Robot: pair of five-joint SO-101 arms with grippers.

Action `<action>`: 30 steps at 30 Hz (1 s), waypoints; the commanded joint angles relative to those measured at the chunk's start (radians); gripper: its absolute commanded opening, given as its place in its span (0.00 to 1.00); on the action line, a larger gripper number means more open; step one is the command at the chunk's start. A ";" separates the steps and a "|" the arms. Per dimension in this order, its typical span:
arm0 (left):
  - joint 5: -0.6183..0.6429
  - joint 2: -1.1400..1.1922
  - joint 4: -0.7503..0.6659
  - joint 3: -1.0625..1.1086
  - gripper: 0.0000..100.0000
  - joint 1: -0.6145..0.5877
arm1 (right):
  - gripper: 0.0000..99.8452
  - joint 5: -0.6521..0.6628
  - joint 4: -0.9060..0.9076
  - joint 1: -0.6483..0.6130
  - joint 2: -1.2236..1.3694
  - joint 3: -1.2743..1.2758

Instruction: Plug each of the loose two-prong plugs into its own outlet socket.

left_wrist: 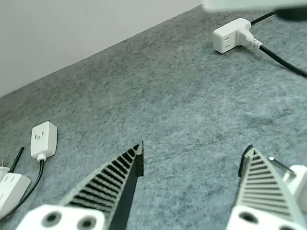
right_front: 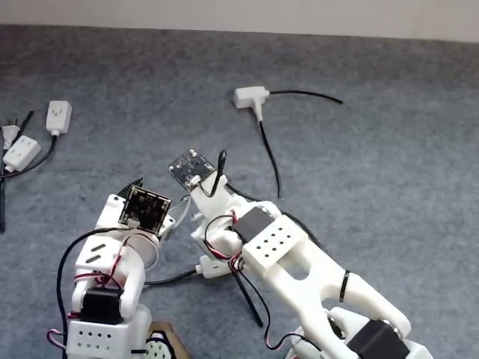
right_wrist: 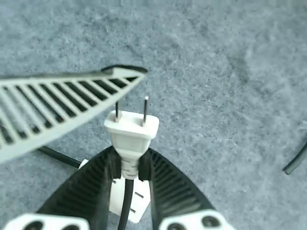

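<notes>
A white two-prong plug (right_wrist: 132,128) is gripped by the right tool (right_wrist: 130,154). The tool's black jaws are closed on the plug's neck, just above the plug's black cord (right_wrist: 125,203). The two metal prongs are pointed away from the tool over the grey tabletop (right_wrist: 230,72) and are seated in nothing. A pale ribbed finger (right_wrist: 57,103) of the left tool is seen crossing just beside the prongs. Under the held plug, between the jaws, a white slotted block (right_wrist: 139,201) is partly seen, and what it is cannot be told. The left tool (left_wrist: 194,148) is partly open, with nothing held between its ribbed fingers, and a prong of the held plug is seen just beside one of them. At the left of the high view, well apart from both arms, a white outlet socket (right_front: 58,116) is laid face up with its slots unfilled, and a dark lead is run from it. Near it a second white block (right_front: 21,152) is laid on the same tangle of leads, and its face cannot be made out. Toward the far side of the tabletop a third white outlet block (right_front: 250,96) is laid, with black cords run off to the right and back toward the arms. In the left wrist view open slots are seen on one of its faces, and a white piece carrying a cord is joined to it. Whether that piece is a seated plug cannot be told.
</notes>
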 commanded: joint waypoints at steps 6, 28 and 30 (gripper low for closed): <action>-0.035 0.001 0.000 -0.016 0.32 0.030 | 0.01 0.011 -0.012 -0.015 -0.030 -0.007; -0.037 0.002 -0.032 0.102 0.32 0.094 | 0.01 -0.064 0.079 -0.001 -0.193 -0.079; -0.037 0.002 -0.032 0.102 0.32 0.094 | 0.01 -0.044 0.094 0.004 -0.248 -0.079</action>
